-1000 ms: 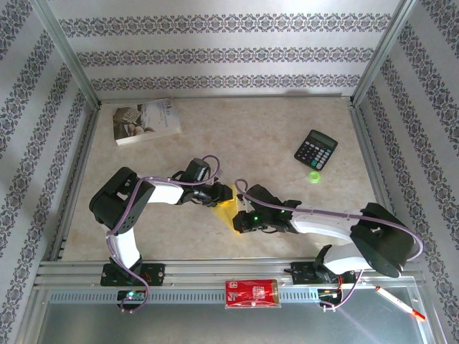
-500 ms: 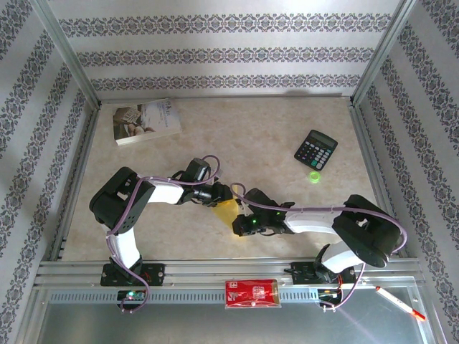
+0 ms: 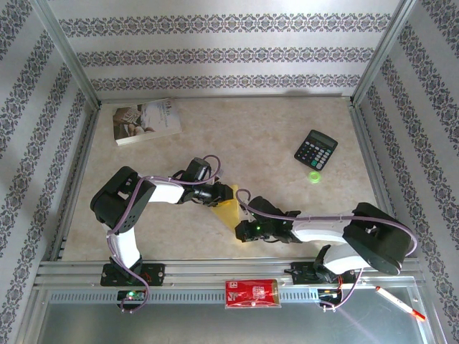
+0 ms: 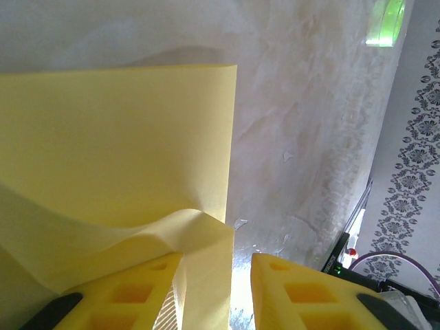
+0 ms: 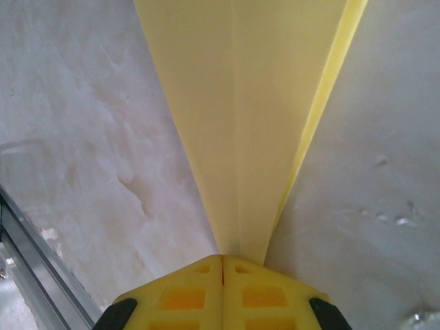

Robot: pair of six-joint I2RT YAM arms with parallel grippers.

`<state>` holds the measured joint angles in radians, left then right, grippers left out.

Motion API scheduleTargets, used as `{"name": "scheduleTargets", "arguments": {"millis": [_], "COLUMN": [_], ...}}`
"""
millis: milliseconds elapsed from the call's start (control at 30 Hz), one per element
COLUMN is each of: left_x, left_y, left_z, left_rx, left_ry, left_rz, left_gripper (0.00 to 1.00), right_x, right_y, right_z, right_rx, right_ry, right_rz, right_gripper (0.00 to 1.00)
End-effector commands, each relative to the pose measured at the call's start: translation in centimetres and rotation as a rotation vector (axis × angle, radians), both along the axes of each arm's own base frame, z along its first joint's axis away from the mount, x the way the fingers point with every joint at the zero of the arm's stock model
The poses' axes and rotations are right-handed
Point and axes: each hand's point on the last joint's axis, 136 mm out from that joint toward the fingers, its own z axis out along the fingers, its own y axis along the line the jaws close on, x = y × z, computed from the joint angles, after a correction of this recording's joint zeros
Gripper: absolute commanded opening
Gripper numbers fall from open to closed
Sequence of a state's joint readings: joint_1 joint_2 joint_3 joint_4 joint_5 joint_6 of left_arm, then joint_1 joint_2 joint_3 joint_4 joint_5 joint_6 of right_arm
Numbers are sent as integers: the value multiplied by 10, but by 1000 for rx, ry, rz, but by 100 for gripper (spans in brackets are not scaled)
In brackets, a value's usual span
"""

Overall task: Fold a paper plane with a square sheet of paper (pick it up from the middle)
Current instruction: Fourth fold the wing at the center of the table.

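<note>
Two grippers flanked the yellow sheet of paper (image 3: 228, 212), which sat part-folded on or just above the worktop (image 3: 272, 136), a little below the centre of the top view. The right gripper (image 5: 222, 260) was closed on its narrow creased end. The left gripper (image 4: 216, 258) had its jaws apart, with a loose flap rising between them. Thin, light and limp, the paper would likely buckle or slide if pushed. It seemed best pinched gently at creased, layered edges to avoid tearing.

Yellow paper sheet (image 3: 228, 210), folded to narrow wedge, centre crease, flap curling, near middle of table (image 3: 272, 129)
</note>
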<state>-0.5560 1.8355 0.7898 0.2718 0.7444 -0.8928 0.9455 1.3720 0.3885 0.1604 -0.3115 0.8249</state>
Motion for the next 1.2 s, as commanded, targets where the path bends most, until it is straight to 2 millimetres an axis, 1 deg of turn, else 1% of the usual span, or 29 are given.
{"name": "scheduleTargets", "arguments": {"millis": [0, 100, 233, 333, 500, 600, 667, 833, 1000, 1067, 1167], "left_x": [-11, -11, -12, -11, -11, -11, -11, -10, -9, -8, -5], "left_y": [32, 32, 32, 32, 32, 32, 32, 31, 29, 28, 25], "left_z": [-53, -53, -53, -53, -53, -53, -53, -52, -50, -49, -40], "left_rx": [189, 189, 190, 189, 188, 189, 190, 185, 180, 176, 156], "left_ry": [85, 88, 87, 85, 87, 87, 87, 85, 84, 81, 69], "left_rz": [56, 56, 53, 53, 52, 51, 51, 50, 49, 48, 48], "left_gripper": [31, 31, 31, 31, 31, 31, 31, 31, 31, 31, 31], "right_x": [-23, -13, 9, 21, 37, 42, 43, 39, 31, 29, 24], "right_y": [-22, -17, -10, -4, 9, 18, 19, 11, 1, -2, -8], "right_z": [-17, -4, 19, 31, 37, 32, 25, 0, -19, -23, -30], "right_rx": [-87, -53, 26, 51, 67, 65, 55, 14, -21, -28, -43], "right_ry": [77, 46, 3, -29, -49, -35, -23, 20, 57, 66, 83], "right_rz": [5, -6, -46, -51, -42, -25, -23, -32, -45, -52, -60], "right_gripper": [0, 0, 1, 1, 1, 1, 1, 0, 0, 0, 0]}}
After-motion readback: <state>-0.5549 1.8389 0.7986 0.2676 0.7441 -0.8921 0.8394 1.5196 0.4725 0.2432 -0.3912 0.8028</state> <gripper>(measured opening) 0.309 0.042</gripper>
